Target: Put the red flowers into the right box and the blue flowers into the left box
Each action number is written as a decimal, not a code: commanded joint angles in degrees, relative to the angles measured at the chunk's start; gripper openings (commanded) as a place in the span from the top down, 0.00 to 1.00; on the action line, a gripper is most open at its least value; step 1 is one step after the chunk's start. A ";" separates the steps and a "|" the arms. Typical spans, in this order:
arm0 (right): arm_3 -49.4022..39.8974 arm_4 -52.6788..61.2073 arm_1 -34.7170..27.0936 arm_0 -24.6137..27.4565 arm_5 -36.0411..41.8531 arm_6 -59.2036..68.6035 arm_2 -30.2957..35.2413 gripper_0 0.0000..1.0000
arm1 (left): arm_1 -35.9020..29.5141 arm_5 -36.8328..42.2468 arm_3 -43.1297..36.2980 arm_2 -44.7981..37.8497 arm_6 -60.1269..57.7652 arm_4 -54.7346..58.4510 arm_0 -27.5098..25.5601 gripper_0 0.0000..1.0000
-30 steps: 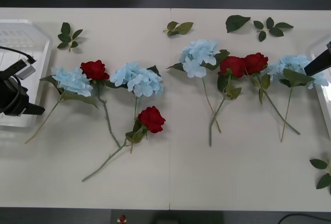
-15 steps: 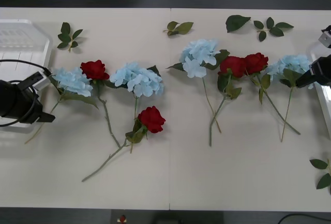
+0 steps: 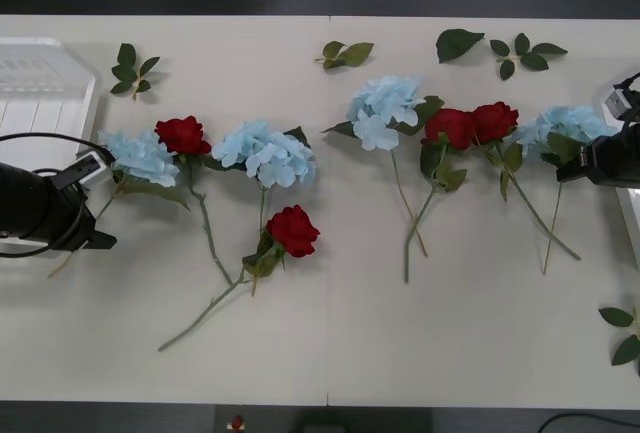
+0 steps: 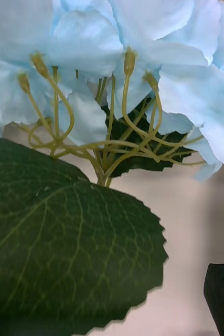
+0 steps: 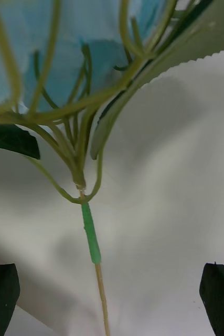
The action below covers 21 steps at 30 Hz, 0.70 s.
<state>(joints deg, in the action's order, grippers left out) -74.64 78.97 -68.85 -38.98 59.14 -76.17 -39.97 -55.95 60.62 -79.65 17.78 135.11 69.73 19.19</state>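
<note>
Your left gripper [image 3: 95, 203] sits at the left edge of the front frame, at the stem of the leftmost of the blue flowers [image 3: 140, 156]. In the left wrist view its black fingers [image 5: 219, 296] stand wide apart in the bottom corners, with that bloom's thin stem [image 5: 92, 247] running between them, untouched.

Your right gripper [image 3: 570, 165] is at the right edge, against the rightmost blue bloom [image 3: 570, 125]. It is wide open.

The red flowers [image 3: 293, 230] lie scattered across the middle of the table [image 3: 330, 343]. The left box [image 3: 45, 93] sits at upper left; the right box [image 3: 630, 208] at the right edge.
</note>
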 commanded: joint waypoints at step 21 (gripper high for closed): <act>8.02 -5.76 7.24 0.13 -4.03 -7.86 0.33 0.00 | 2.60 -2.35 -0.33 1.20 1.30 -3.37 1.29 1.00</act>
<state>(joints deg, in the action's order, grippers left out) -66.48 74.14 -61.47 -38.98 55.64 -80.49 -39.97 -53.01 59.30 -79.64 18.83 135.10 66.68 19.19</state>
